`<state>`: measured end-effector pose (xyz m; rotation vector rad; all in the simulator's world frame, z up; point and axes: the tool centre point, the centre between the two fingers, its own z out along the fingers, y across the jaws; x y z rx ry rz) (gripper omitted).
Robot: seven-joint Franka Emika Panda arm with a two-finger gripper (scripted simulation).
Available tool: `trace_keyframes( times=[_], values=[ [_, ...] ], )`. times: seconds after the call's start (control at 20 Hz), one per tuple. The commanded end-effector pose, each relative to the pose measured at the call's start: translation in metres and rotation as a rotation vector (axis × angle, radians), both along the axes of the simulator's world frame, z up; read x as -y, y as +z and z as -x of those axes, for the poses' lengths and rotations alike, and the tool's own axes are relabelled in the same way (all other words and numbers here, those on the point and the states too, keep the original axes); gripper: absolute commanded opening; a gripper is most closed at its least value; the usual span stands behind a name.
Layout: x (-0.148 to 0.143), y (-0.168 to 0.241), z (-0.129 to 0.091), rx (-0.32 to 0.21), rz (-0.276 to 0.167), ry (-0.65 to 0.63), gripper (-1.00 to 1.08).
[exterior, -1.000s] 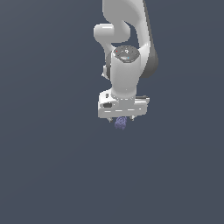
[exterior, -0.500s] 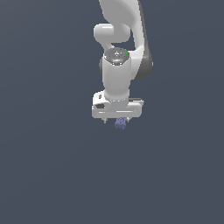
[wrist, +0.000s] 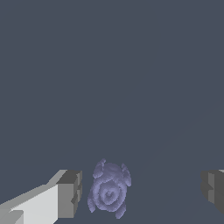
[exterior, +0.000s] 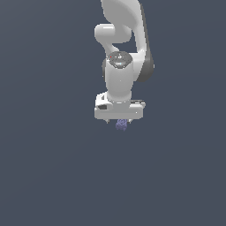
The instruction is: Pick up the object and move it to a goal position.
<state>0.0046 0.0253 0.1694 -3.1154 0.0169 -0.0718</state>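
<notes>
Arm shifted toward the exterior view's left over the last second. Tool (wrist: 140, 194) spread wide, gripping nothing; bluish-purple swirled blob (wrist: 109, 192) lies between its fingers (wrist: 70, 193), nearer one. Closing appears next.

Arm (exterior: 126, 48) descending from the top edge of the exterior view, slightly toward the exterior view's right of centre. Tool (exterior: 120, 122) at its lower end, pointing down. Object (exterior: 121, 125) directly below the tool's body, poking out just beneath it, roughly mid-frame. Open surface (exterior: 53, 176) spread on all sides, to the exterior view's left, right and below. In the wrist view: object (wrist: 109, 189) between the two fingers, just beside one finger (wrist: 70, 193), apparently not touching, and well apart from the other finger (wrist: 213, 188). Tool (wrist: 141, 192) spread wide around it.
</notes>
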Motion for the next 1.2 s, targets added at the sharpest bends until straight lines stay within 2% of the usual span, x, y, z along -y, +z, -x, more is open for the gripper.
trace_keyframes(
  times=[0.0,0.7,1.15],
  values=[
    [-0.003,-0.008,0.006,-0.005,0.001,-0.020,1.00],
    [-0.025,-0.068,0.064,-0.042,0.016,-0.191,1.00],
    [-0.028,-0.078,0.075,-0.049,0.020,-0.219,1.00]
  ],
)
